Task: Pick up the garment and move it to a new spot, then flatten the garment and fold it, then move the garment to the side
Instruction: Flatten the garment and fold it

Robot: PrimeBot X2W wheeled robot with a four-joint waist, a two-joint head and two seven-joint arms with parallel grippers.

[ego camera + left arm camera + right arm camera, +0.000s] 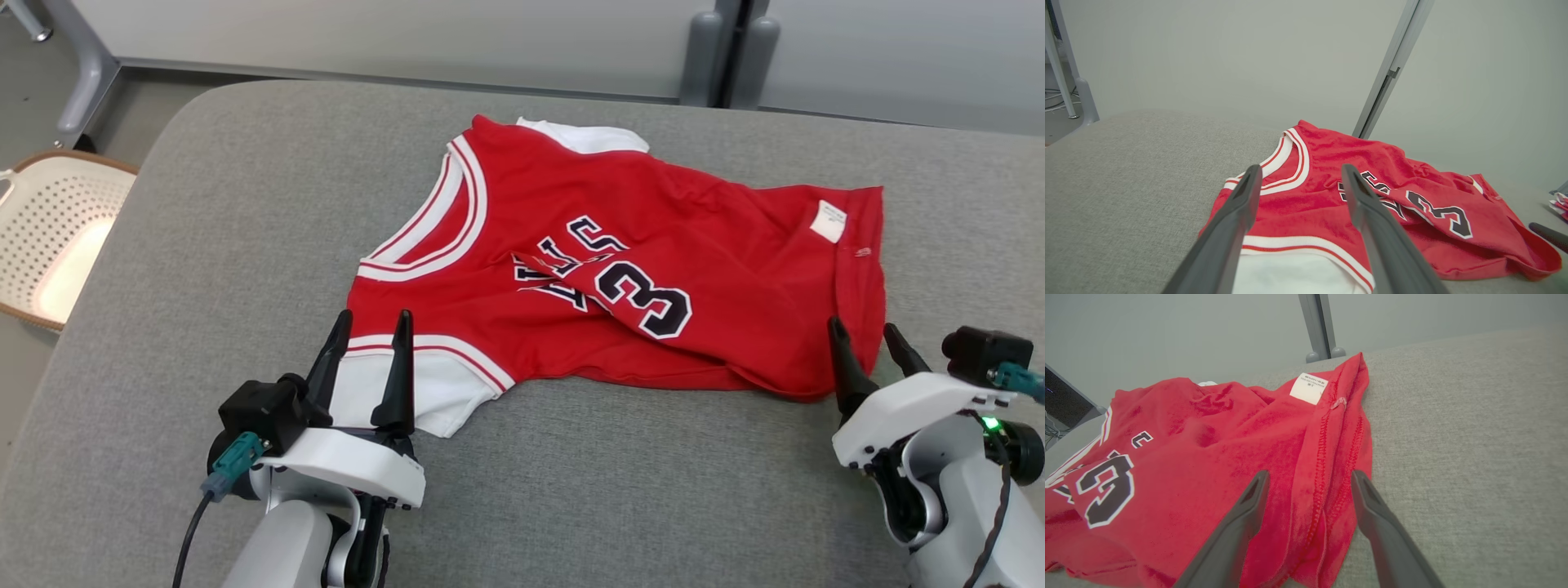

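So the red garment (620, 269) lies rumpled on the table (245, 204), probably not flattened or folded yet, left pincer (374, 317) gaping empty over its white sleeve (424, 392) at 7 o'clock, right pincer (861, 325) gaping empty by the hem (857, 278) at 4 o'clock.

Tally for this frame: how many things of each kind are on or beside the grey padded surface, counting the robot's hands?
Red jersey: 1
White perforated basket: 1
Robot hands: 2, the left hand and the right hand
Total: 4
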